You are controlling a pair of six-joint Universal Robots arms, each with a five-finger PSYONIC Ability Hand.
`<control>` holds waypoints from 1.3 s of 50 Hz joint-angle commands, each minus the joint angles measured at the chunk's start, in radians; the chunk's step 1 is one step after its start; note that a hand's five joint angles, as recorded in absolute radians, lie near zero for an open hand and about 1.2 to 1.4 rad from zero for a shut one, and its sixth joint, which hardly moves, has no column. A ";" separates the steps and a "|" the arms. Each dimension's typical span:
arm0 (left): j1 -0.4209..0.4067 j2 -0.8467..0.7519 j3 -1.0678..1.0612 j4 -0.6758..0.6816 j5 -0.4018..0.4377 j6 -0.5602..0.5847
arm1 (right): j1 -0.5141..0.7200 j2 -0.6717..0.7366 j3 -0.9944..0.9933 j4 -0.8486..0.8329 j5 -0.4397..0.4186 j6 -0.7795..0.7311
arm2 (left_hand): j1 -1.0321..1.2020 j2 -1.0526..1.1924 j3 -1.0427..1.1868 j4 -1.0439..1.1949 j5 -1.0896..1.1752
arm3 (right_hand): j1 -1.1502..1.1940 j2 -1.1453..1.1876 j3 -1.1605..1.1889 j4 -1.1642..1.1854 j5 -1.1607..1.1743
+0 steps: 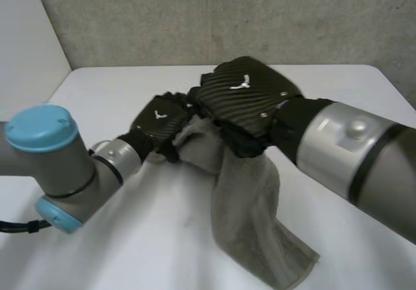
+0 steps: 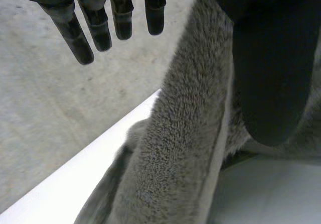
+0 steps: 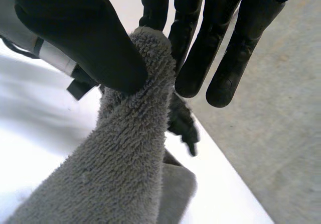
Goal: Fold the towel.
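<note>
So the towel (image 1: 250,218) is bunched up and lifted off the white tabletop (image 1: 130,238), with its lower end trailing down onto it near the front edge. The right hand (image 1: 244,98) has the upper end pinched between thumb and fingers. The left hand (image 1: 162,119) sits right beside it, fingers straight and clear of the cloth, which just runs past its thumb. I'd call this the sorting-out-a-grip stage, no fold made yet. Next the left hand probably needs to catch a second corner so the towel can be spread flat. Plain grey wall (image 1: 195,17) behind.
</note>
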 commanded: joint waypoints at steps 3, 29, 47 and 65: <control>-0.039 -0.094 0.006 0.046 -0.063 0.011 | -0.104 -0.107 0.068 -0.007 -0.001 -0.020 | 0.985 0.983 0.987 0.987 0.986 | 0.424 0.224 0.215 0.205 0.244; 0.029 0.167 -0.253 0.007 -0.199 0.095 | -0.219 0.184 0.145 0.088 0.005 -0.150 | 0.549 0.547 0.552 0.551 0.550 | 0.424 0.224 0.215 0.205 0.244; 0.073 0.072 -0.267 0.027 -0.212 0.310 | -0.229 0.192 0.151 0.080 -0.006 -0.140 | 0.317 0.315 0.320 0.320 0.319 | 0.424 0.224 0.215 0.205 0.244; 0.127 0.122 -0.308 -0.066 -0.217 0.197 | -0.229 0.210 0.161 0.044 0.001 -0.138 | 0.326 0.324 0.328 0.328 0.327 | 0.424 0.224 0.215 0.205 0.244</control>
